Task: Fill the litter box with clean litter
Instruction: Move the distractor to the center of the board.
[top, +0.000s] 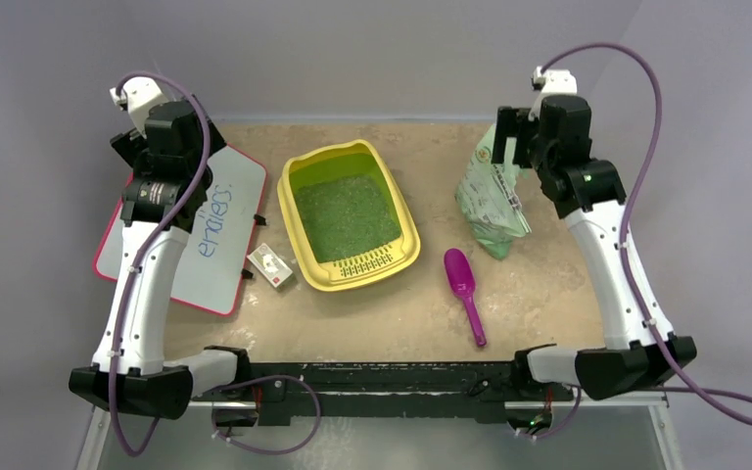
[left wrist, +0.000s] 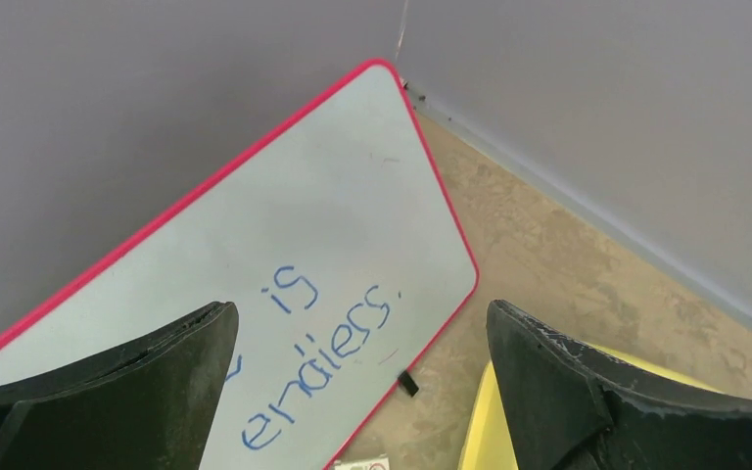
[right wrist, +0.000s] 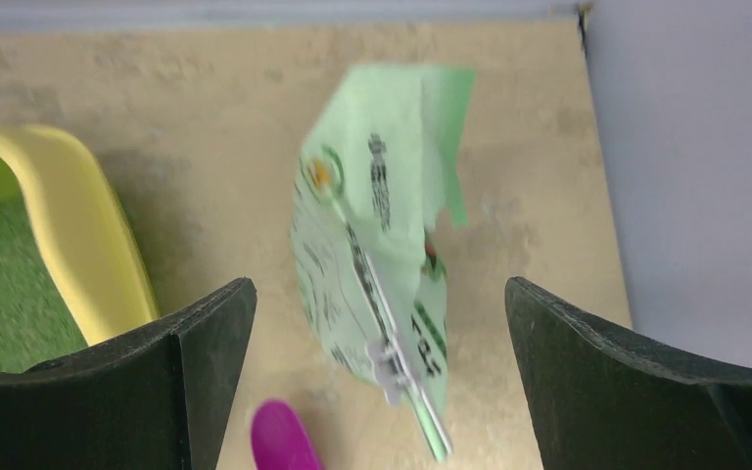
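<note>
The yellow litter box [top: 362, 264], spread with green clean litter [top: 345, 215], was pictured mid-table [top: 548, 294], between a pink-edged whiteboard [top: 206, 235] and a crinkled green bag [top: 492, 201]. The left gripper [left wrist: 360, 323] was held agape and empty above the whiteboard, the right gripper [right wrist: 380, 294] likewise above the bag.

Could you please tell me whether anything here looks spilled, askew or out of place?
The clean litter all sits inside the litter box; none looks spilled. The white board lies askew and seems to reach past the left edge of the table. The bag lies crumpled.
</note>
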Robot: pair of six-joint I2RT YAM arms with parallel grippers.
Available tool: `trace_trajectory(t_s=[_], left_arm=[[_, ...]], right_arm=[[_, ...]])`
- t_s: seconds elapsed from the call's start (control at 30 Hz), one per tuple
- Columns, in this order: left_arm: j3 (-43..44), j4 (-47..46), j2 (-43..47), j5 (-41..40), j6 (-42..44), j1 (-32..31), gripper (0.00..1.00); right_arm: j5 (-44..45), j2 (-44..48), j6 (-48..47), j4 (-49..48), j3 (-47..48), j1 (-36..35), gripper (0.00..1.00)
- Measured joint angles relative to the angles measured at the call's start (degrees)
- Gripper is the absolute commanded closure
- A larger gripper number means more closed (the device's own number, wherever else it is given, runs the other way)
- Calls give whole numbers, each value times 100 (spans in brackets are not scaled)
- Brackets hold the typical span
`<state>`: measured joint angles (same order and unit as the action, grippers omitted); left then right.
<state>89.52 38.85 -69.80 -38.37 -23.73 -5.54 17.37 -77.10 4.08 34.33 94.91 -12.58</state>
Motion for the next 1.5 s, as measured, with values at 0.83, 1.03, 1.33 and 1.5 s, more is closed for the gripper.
trace_trajectory(t_s=[0.83, 1.03, 1.33, 1.5], left_arm=[[-2981, 656, 1530, 1506, -1189, -463, 1], [-3543, 463, 1357, 2046, -1622, -479, 1], [-4245, -345, 776, 2358, -2168, -479, 2], [-4435, -1099, 398, 2363, -2337, -459, 3]], right_arm=[[-2317, 1827, 1519, 125, -3390, 1032, 1], [-2706, 1650, 1788, -79, -3449, 1049, 1], [-2946, 1032, 1928, -352, -3397, 1078, 1], [-3049, 750, 1945, -426, -3230, 1078, 1]])
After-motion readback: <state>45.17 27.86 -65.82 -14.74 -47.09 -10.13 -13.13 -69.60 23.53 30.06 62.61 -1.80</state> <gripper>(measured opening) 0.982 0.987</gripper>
